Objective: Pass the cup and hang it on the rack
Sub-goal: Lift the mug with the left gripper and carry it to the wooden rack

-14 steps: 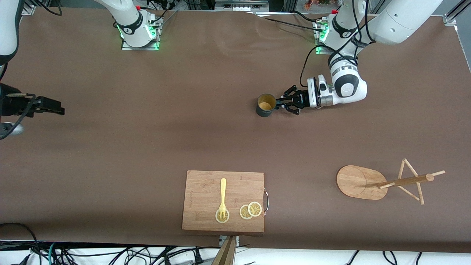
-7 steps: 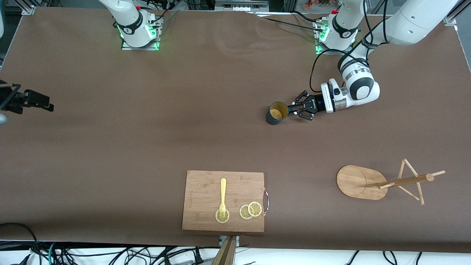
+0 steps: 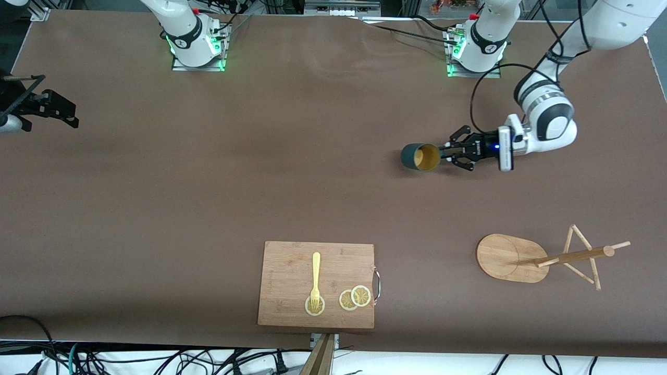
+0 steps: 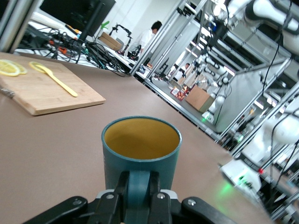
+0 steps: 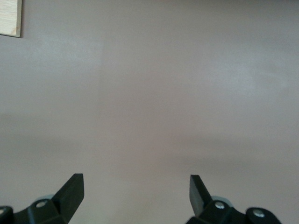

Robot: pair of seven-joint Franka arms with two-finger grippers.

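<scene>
Gripping the cup [image 3: 420, 157] by its handle, the left gripper [image 3: 447, 152] holds it in the air over the bare table [image 3: 208, 198], toward the left arm's end. In the front view the teal mug appears tipped so that its yellowish-tan inside faces the camera. In the left wrist view the fingers [image 4: 122, 186] are clenched on either side of the teal handle, with the cup's [image 4: 141, 151] open mouth showing above them.

The rack [image 3: 542, 258] stands on the table closer to the front camera than the spot under the cup, and closer to the left arm's end. Its oval base sits flat, with the pole and thin pegs showing toward the table's end. No cup hangs on it.

The cutting board [image 3: 317, 284] lies well apart from the rack, toward the right arm's end of the table, at about the rack's depth. On it lie a yellow fork [image 3: 315, 280] and lemon slices [image 3: 354, 298].

The right gripper [image 3: 60, 108] waits over the table's edge at the right arm's end, well apart from the rack. Its fingers [image 5: 72, 189] are spread wide and hold nothing.
</scene>
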